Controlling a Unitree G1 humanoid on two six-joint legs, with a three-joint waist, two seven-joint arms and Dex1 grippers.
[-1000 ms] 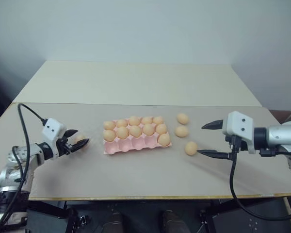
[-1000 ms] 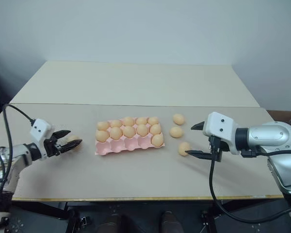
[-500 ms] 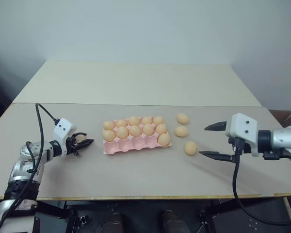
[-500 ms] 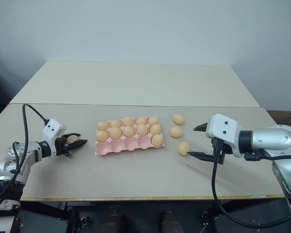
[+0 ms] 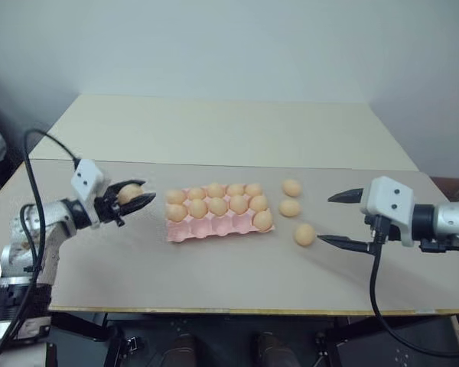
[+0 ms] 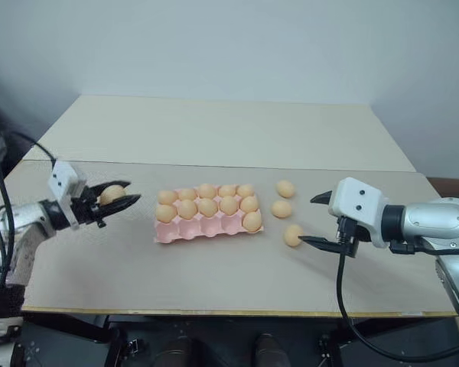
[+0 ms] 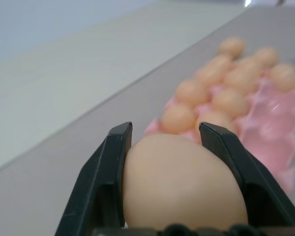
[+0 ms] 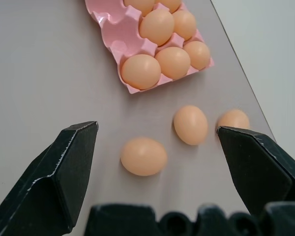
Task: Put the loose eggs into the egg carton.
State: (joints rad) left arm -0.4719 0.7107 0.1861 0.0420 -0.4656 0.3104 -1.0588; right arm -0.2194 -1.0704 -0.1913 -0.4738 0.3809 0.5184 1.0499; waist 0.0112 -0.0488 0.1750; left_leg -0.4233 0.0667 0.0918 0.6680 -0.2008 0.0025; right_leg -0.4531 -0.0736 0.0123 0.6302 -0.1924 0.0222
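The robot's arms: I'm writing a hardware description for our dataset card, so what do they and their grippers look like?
Both arms are silver-grey metal with black joint sections. Each ends in a white boxy wrist block with small dark dots, carrying two black tapered fingers: left gripper, right gripper. A loose black cable loops from each wrist block back along its arm.

Pale pink egg carton [image 5: 214,227] flat on table, 11 tan eggs seated, 4 near-row cups bare, 3 loose eggs [image 5: 290,207] just right, 1 egg [image 5: 128,193] lifted left of carton

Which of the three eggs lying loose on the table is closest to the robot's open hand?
The loose egg nearest the table's front edge, just off the open right hand. The other two lie farther back, beside the egg carton.
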